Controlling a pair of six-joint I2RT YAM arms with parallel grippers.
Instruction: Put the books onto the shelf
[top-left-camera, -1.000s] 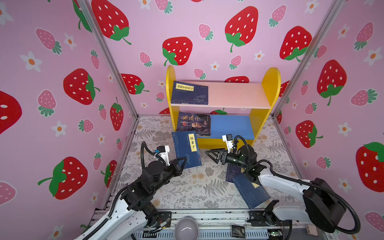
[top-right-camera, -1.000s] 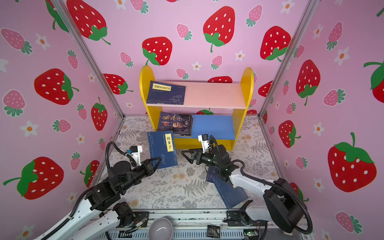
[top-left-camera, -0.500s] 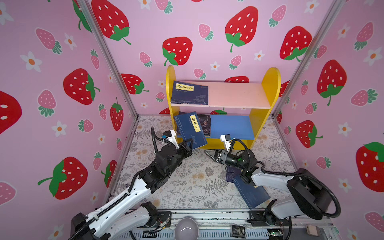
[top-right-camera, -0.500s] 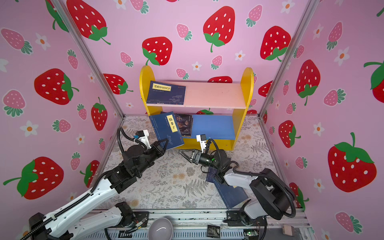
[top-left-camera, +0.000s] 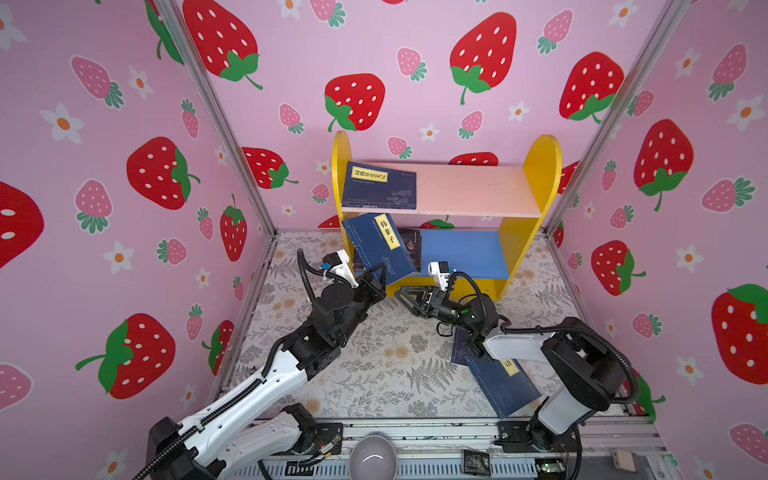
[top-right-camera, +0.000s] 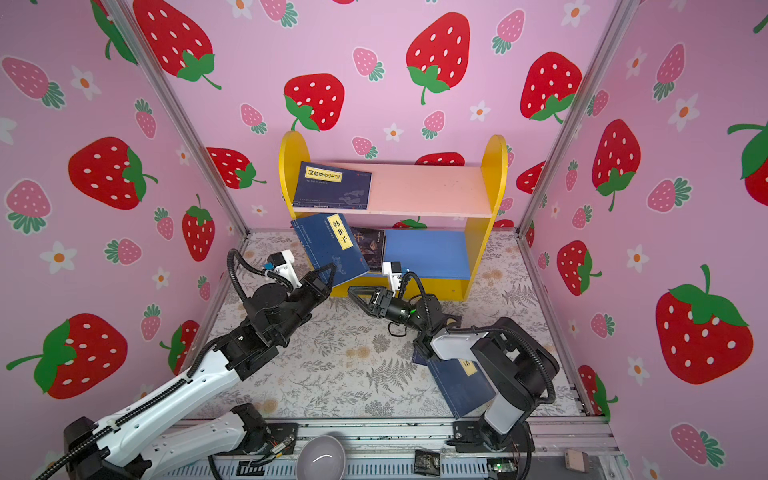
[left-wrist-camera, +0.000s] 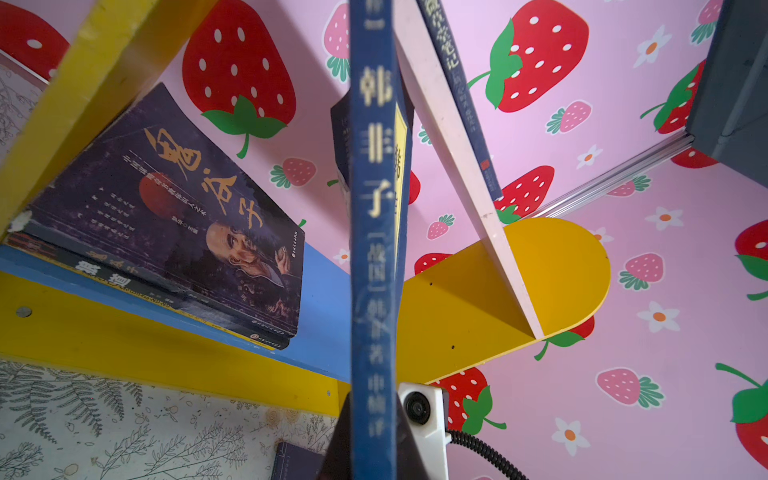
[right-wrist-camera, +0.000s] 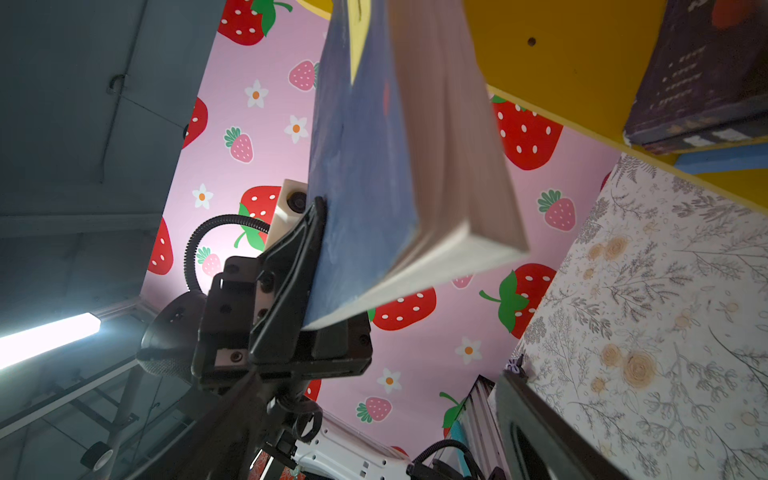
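Observation:
My left gripper (top-left-camera: 376, 276) (top-right-camera: 326, 276) is shut on the lower corner of a navy book with a yellow label (top-left-camera: 380, 247) (top-right-camera: 332, 249). It holds the book tilted in the air at the lower left front of the shelf (top-left-camera: 469, 191) (top-right-camera: 424, 189). The left wrist view shows the book's spine (left-wrist-camera: 372, 208) rising from the gripper (left-wrist-camera: 372, 415). Another navy book (top-left-camera: 380, 187) lies on the pink upper board. A dark portrait book (top-left-camera: 411, 249) (left-wrist-camera: 174, 216) tops a stack on the blue board. My right gripper (top-left-camera: 405, 301) (top-right-camera: 358, 302) (right-wrist-camera: 374, 436) hangs open and empty below the held book.
Two navy books (top-left-camera: 498, 382) lie on the floral floor, partly hidden under my right arm. A grey bowl (top-left-camera: 371, 457) and a small black packet (top-left-camera: 476, 461) sit at the front rail. Strawberry walls close in on three sides. The right part of the blue board (top-left-camera: 461, 251) is bare.
My left arm has carried the held navy book further up and back to the shelf's lower left front. The right gripper has shifted a little left, still open.

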